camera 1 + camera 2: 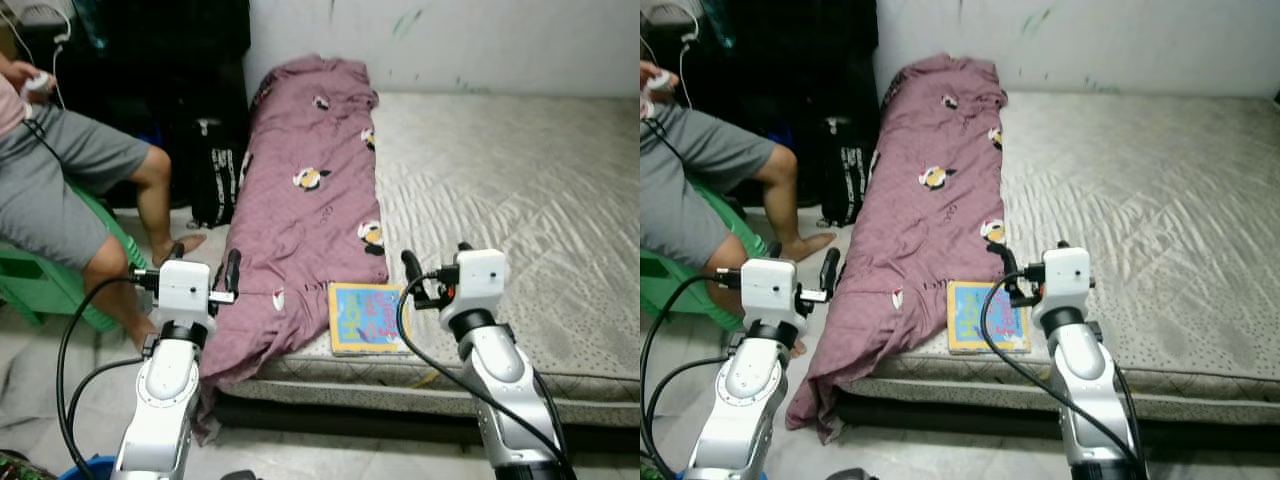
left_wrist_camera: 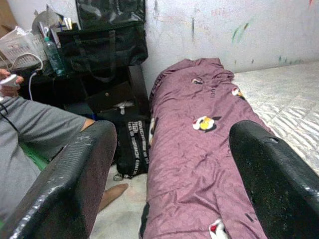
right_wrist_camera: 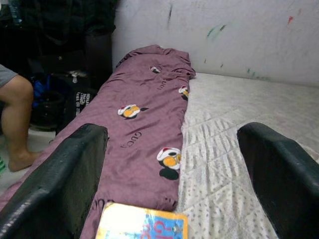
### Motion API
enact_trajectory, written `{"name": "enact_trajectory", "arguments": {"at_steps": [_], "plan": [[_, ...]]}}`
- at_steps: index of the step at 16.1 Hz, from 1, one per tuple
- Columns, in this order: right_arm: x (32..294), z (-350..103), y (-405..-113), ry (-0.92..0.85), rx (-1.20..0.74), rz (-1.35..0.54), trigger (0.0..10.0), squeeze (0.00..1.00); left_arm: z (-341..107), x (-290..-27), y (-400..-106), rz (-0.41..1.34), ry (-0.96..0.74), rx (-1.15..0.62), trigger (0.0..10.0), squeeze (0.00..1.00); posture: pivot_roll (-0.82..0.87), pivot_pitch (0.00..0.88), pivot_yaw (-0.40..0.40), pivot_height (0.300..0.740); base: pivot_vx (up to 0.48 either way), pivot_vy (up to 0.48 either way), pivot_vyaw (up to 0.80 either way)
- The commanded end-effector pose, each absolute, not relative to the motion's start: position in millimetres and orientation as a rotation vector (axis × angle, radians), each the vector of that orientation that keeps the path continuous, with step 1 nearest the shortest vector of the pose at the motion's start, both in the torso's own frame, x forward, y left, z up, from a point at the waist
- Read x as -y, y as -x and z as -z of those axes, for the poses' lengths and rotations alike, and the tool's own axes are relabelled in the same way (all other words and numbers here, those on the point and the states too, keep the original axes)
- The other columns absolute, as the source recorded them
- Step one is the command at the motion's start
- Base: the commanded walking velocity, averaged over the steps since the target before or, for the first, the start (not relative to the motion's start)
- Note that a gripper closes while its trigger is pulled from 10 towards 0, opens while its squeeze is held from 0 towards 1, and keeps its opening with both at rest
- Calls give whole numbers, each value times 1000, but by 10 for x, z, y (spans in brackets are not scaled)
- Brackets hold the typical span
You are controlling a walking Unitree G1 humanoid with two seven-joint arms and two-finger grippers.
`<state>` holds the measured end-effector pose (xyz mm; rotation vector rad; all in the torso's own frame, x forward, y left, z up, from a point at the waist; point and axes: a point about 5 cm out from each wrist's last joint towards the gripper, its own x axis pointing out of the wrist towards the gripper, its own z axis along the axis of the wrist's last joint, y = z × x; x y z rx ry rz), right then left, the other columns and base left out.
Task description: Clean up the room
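A purple blanket (image 1: 305, 190) with cartoon prints lies in a long heap along the left side of a grey mattress (image 1: 510, 190), its end hanging over the front left corner to the floor. A colourful book (image 1: 367, 317) lies flat at the mattress's front edge, beside the blanket. My left gripper (image 1: 205, 262) is raised and open over the blanket's left edge, holding nothing. My right gripper (image 1: 435, 262) is open too, just right of and above the book. In the right wrist view the book (image 3: 142, 224) sits low between the spread fingers (image 3: 65, 174).
A person (image 1: 60, 190) in grey shorts sits on a green stool (image 1: 40, 280) at the left, feet on the floor beside the bed. A black bag (image 1: 212, 175) leans by the blanket. Dark shelving with bags (image 2: 104, 45) stands against the wall.
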<state>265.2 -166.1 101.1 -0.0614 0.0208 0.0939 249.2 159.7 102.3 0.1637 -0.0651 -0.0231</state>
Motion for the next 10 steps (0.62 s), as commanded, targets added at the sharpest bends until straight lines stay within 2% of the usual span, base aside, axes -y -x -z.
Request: {"name": "enact_trajectory", "arguments": {"at_steps": [1,6,10], "plan": [[1648,-1078,-2663,65,10,-98,10000,0,-1060,-1619,-2491,34,-171,78,10000,0,-97,0,5,740,330,0,0],[1648,-1087,-2664,69,14,-95,10000,0,-1056,-1617,-2486,39,-171,73,10000,0,-96,0,4,740,326,0,0],[1662,-1090,-2660,74,13,-90,10000,0,-1032,-1642,-2494,-4,-196,54,10000,0,-97,0,5,740,0,0,0]]}}
